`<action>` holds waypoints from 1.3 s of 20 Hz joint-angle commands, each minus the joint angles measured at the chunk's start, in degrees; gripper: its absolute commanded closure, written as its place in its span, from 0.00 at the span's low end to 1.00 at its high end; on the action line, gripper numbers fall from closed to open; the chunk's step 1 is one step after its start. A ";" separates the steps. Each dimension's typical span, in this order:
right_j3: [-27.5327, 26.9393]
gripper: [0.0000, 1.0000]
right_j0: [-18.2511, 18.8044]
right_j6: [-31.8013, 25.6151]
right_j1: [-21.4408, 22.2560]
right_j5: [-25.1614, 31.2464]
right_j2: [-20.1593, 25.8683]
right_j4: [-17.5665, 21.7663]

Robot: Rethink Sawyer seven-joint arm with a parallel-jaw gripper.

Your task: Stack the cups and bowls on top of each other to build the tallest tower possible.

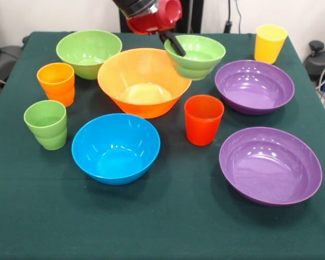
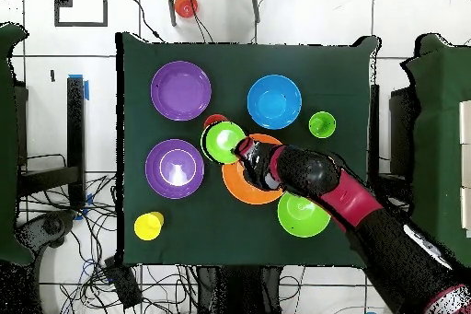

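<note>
Gripper (image 1: pixel 176 46) fingers pinch the left rim of the small glossy light-green plastic bowl (image 1: pixel 197 54), one dark finger showing inside the rim. That bowl hangs clear of the green table (image 1: pixel 168 216), tipped a little, its mouth facing up and slightly away from the big bowl, just beside and partly over the right edge of the large orange-yellow glossy plastic bowl (image 1: pixel 143 81). From overhead the small bowl overlaps the orange one's rim.

Every other piece sits upright, mouth up, none nested. The medium blue plastic bowl (image 1: pixel 116 147) stands in front of the orange one. The medium light-green plastic bowl (image 1: pixel 88 52) is behind and to its left. Two wide shallow purple plastic bowls lie on the right side: the farther purple bowl (image 1: pixel 254 85) and the nearer purple bowl (image 1: pixel 270 164), close but apart.

The tapered red plastic cup (image 1: pixel 203 119) stands between the orange bowl and the purple ones. The orange plastic cup (image 1: pixel 56 83) and the light-green plastic cup (image 1: pixel 46 124) stand at the left, and the yellow plastic cup (image 1: pixel 270 43) at the far right corner.
</note>
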State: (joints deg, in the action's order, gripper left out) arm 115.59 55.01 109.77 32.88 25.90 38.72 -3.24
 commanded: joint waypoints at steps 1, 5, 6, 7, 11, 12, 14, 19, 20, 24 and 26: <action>5.49 1.00 -1.44 8.32 1.63 1.48 1.89 -2.96; 3.99 1.00 -2.50 7.70 0.58 2.01 0.55 -3.46; 2.84 1.00 -2.88 7.40 0.18 2.87 -0.09 -3.61; 2.93 1.00 -2.89 7.47 0.29 2.80 -0.07 -3.74; 1.21 1.00 -3.05 6.88 -1.49 1.82 -0.51 -3.61; 0.11 1.00 -3.41 6.59 -2.03 2.03 -0.92 -3.50; -1.07 1.00 -3.78 6.12 -2.39 2.33 -1.08 -3.37; -7.78 1.00 -5.07 1.42 -3.45 5.46 -1.40 -1.11; -9.07 1.00 -5.63 1.17 -3.30 6.87 -2.03 -0.93; -11.80 1.00 -6.24 0.96 -3.92 8.53 -3.02 -0.63; -13.81 1.00 -6.71 0.73 -3.88 10.01 -3.57 -0.29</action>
State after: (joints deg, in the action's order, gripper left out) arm 110.37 51.43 109.77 31.29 29.53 38.64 -4.15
